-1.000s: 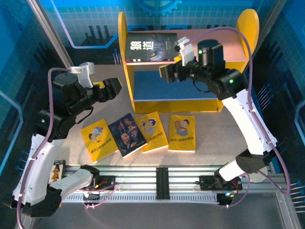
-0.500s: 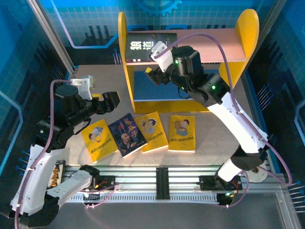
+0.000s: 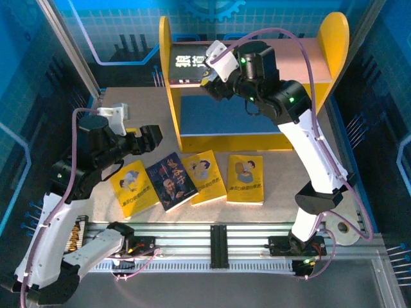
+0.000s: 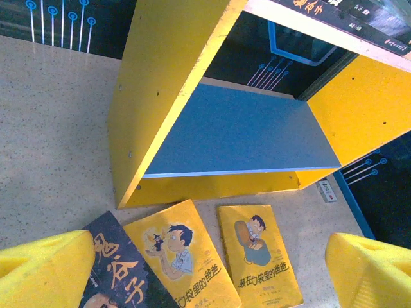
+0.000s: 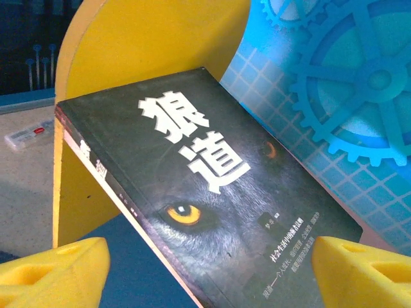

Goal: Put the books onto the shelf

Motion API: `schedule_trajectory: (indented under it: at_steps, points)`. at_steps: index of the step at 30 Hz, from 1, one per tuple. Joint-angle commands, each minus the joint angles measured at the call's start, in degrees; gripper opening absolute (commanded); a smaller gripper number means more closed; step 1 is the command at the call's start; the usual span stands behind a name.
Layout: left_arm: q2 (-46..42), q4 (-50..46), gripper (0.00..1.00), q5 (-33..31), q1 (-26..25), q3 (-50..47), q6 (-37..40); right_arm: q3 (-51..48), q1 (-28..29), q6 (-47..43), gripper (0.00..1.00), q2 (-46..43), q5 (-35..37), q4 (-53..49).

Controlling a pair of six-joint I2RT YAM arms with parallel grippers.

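Observation:
The shelf (image 3: 340, 38) stands at the back of the table, with yellow sides, a pink upper board and a blue lower board (image 4: 244, 131). One dark book with a wolf's eye (image 5: 212, 192) lies on the upper board's left end (image 3: 186, 64). My right gripper (image 3: 210, 86) hovers open just over that book's near edge (image 5: 209, 242), holding nothing. In a row on the table lie a yellow book (image 3: 133, 187), a dark book (image 3: 171, 181) and two more yellow books (image 3: 204, 176) (image 3: 246, 179). My left gripper (image 3: 154, 136) hangs open above them (image 4: 210, 239).
A small white device (image 4: 327, 190) lies on the table beside the shelf's right side panel. A metal rail (image 3: 218, 240) runs along the near edge between the arm bases. Blue panels wall in the table at the back and sides.
My right arm swung up and left, from in front of the blue lower board to the wolf book on the upper board. The left gripper came a little nearer and lower.

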Motion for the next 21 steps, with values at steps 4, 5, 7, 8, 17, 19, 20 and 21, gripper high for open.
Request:
schedule_trajectory:
  at_steps: [4, 5, 7, 8, 17, 19, 20, 21]
  points:
    - [-1.34, 0.91, 0.94, -1.05, 0.18, -0.95, -0.07, 1.96, -1.12, -3.28, 0.83, 0.56, -6.62, -3.64]
    - [-1.47, 0.98, 0.94, -1.05, 0.18, -1.05, -0.13, 1.94, -1.17, -3.84, 0.83, 0.72, -6.73, -3.85]
    - [-1.52, 1.15, 0.94, -1.05, 0.18, -1.08, -0.2, 2.02, -1.12, -4.47, 0.83, 1.03, -6.84, -4.21]
    - [-1.56, 1.17, 0.94, -1.04, 0.18, -1.23, -0.21, 2.02, -1.26, -4.66, 0.83, 1.28, -6.85, -4.28]
    - [-1.6, 1.46, 0.94, -1.25, 0.2, -1.44, -0.23, 2.19, -1.82, -5.46, 0.82, 2.83, -7.98, -3.71]
    - [-1.65, 1.44, 0.94, -1.4, 0.18, -1.58, -0.23, 2.28, -2.07, -5.29, 0.82, 3.01, -8.1, -3.39]
    - [-1.74, 1.43, 0.94, -1.39, 0.18, -1.66, -0.18, 2.29, -2.12, -5.2, 0.82, 3.17, -8.24, -3.27]
    - [-1.88, 1.5, 0.94, -1.47, 0.18, -1.76, -0.09, 2.29, -2.17, -5.12, 0.82, 3.25, -8.3, -3.09]
